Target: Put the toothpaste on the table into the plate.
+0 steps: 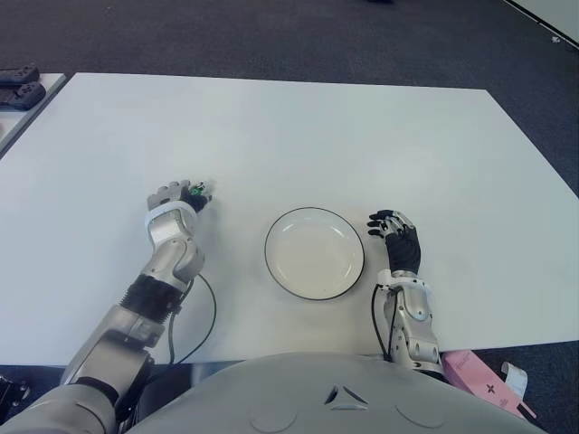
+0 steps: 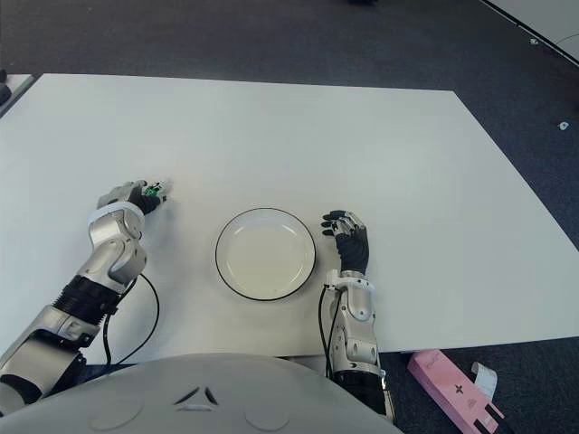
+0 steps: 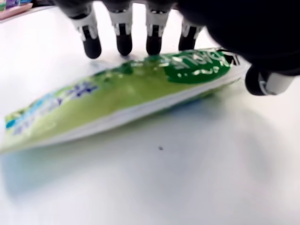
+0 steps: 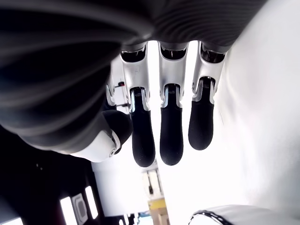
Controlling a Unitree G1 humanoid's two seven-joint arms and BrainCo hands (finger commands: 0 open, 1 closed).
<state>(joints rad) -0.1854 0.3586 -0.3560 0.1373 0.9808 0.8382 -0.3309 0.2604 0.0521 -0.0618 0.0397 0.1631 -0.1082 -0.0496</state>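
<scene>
Clearly soft target: green toothpaste tube lies flat on white table, at 9 o'clock from empty plate, under left hand. Fingers arched over tube, thumb beside, not yet clamped. Likely light, squashy, slick; grip mid-body across width. Right hand at plate's 3 o'clock, fingers bent, holding nothing.

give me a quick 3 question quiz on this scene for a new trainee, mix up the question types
1. True or false: the toothpaste already lies in the plate.
2. Which hand is at the toothpaste? A) left hand B) right hand C) both
3. Fill in: the plate sits on the table between the two ____.

Key
1. False. The tube lies on the table left of the plate, under the left hand's fingers, which arch over it.
2. A. The right hand shows beside the plate's right side, fingers relaxed and holding nothing.
3. hands
</scene>
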